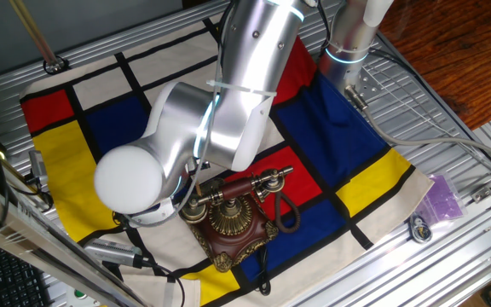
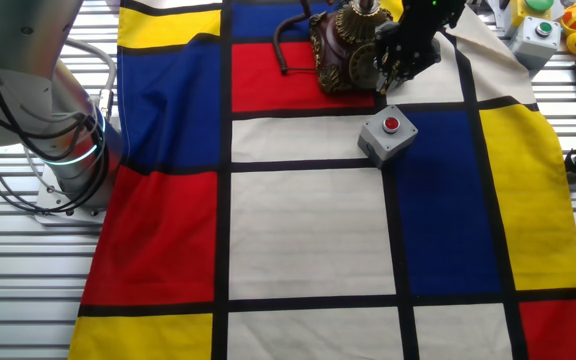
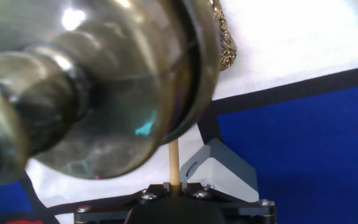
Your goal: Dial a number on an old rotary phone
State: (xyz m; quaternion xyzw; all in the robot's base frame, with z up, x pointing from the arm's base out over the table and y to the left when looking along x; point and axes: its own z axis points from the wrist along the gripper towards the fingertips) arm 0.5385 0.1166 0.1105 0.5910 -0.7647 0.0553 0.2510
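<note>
1. Old rotary phone (image 1: 233,217) sitting near the cloth (image 2: 308,230) edge, on a red panel, small grey box (image 2: 388,135) just beside it.
2. Gripper (image 2: 400,62) down against the phone's dial side, pinching a thin wooden stick (image 3: 173,163); exact finger spread impossible to tell.
3. Probably heavy and stable at the base; brass dial stiff and sprung, so best worked by stick tip in a finger hole, never by the loose handset (image 1: 250,185).
4. Hand view best reveals the stick, with blurred brass (image 3: 98,81) filling the frame; fixed views alone give the whole phone and cord.

red-brown and brass phone (image 1: 233,223), red-blue-yellow-white checked cloth (image 2: 298,230)
</note>
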